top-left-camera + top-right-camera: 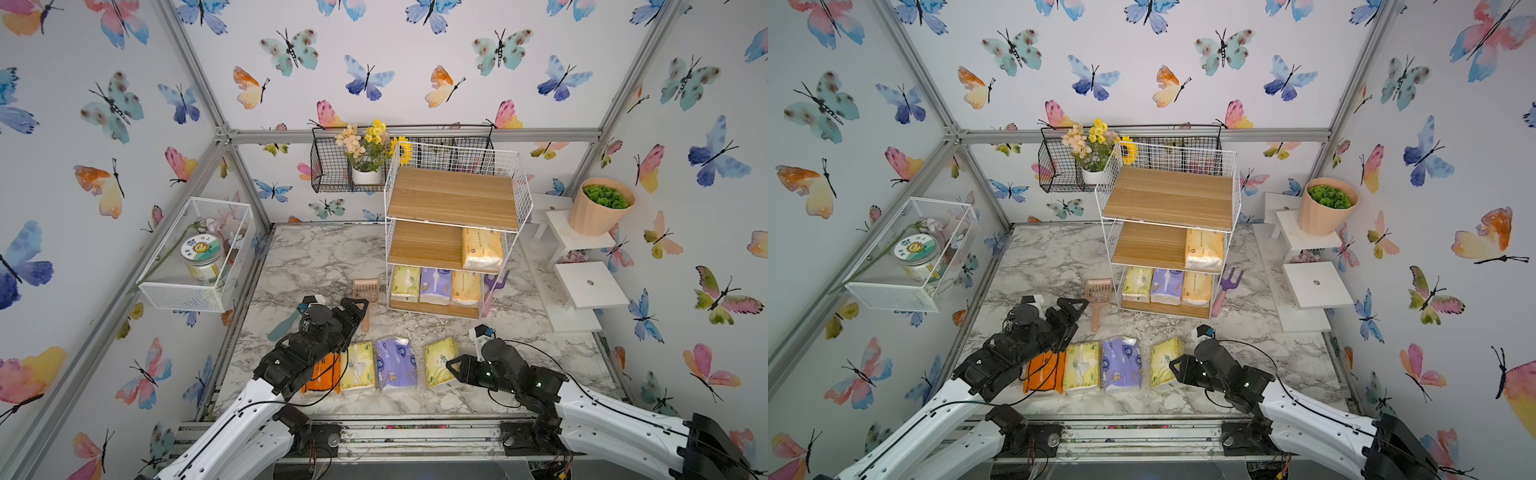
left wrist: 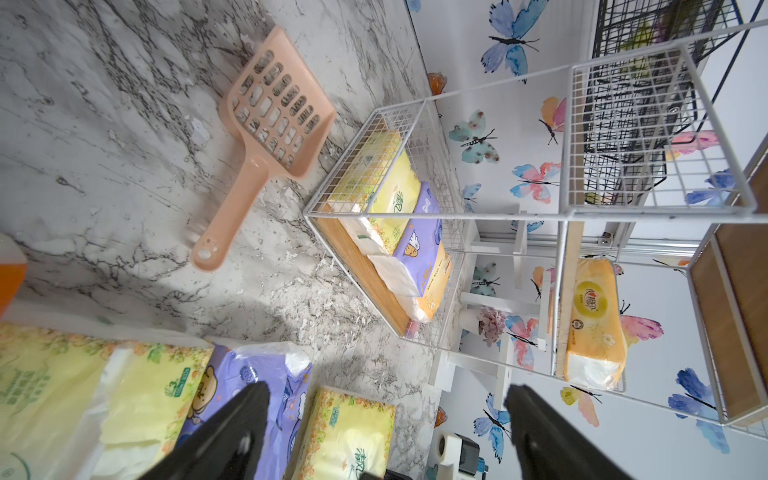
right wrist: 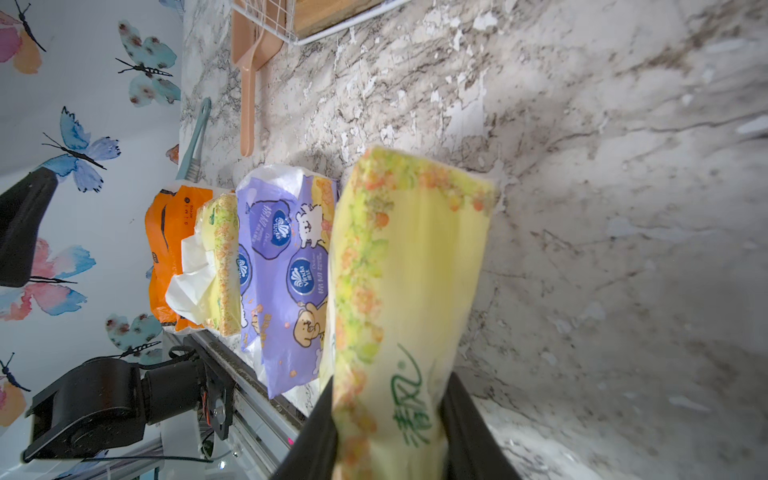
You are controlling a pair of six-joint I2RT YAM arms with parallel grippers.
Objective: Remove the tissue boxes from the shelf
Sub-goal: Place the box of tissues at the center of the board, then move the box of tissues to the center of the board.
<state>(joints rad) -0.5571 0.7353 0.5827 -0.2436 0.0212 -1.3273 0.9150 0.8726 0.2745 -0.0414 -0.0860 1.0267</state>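
Item: tissue boxes (image 1: 482, 248) | four on shelf (image 1: 453, 199), centre-right of frame; three rowed on surface (image 1: 324, 257), lower centre | right end effector (image 3: 390, 407) clamped on yellow-green pack (image 3: 415, 257), likely placing it at row's end | left end effector (image 2: 388, 392) apart, empty, likely ready for the next.

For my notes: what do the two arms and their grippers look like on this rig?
Both the left arm and right arm have smooth white shells on the long links and black joints and wrists. Thin black cables run along the shells. The left gripper and right gripper are black, with flat, tapering fingers.
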